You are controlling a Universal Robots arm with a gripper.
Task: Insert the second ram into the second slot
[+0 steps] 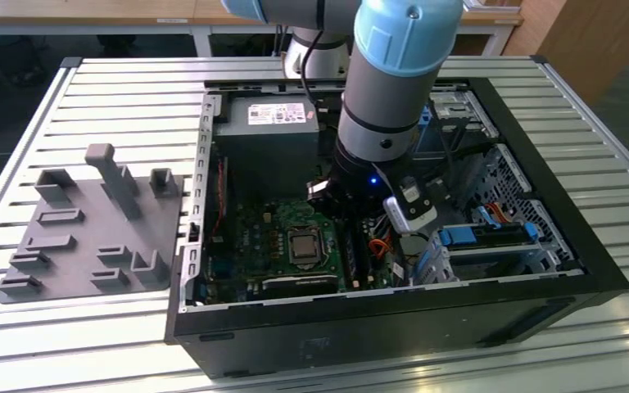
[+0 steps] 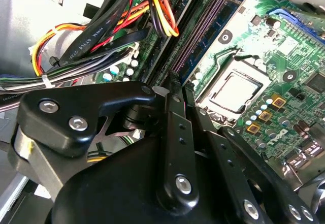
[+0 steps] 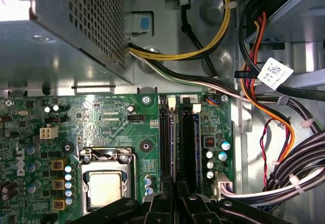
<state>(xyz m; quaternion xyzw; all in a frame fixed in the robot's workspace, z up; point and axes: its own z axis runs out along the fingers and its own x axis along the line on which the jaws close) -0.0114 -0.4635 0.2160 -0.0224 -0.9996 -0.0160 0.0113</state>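
My gripper [image 3: 175, 197] hangs low inside the open computer case [image 1: 576, 246], right over the memory slots [image 3: 189, 137] beside the CPU socket [image 3: 104, 186]. In both wrist views its black fingers [image 2: 170, 127] stand pressed together. A thin dark strip, the second ram [image 3: 172, 145] seen edge-on, runs from between the fingertips along the slot nearest the socket. I cannot tell how deep it sits. In the exterior view the arm's wrist covers the gripper [image 1: 350, 217] above the green motherboard [image 1: 260, 246].
The grey power supply [image 1: 265, 131] fills the case's back left corner. Bundled cables [image 3: 274, 132] run close beside the slots. Blue drive brackets [image 1: 478, 237] stand at the exterior view's right. A grey fixture plate [image 1: 91, 229] lies on the slatted table [image 1: 128, 90] outside the case.
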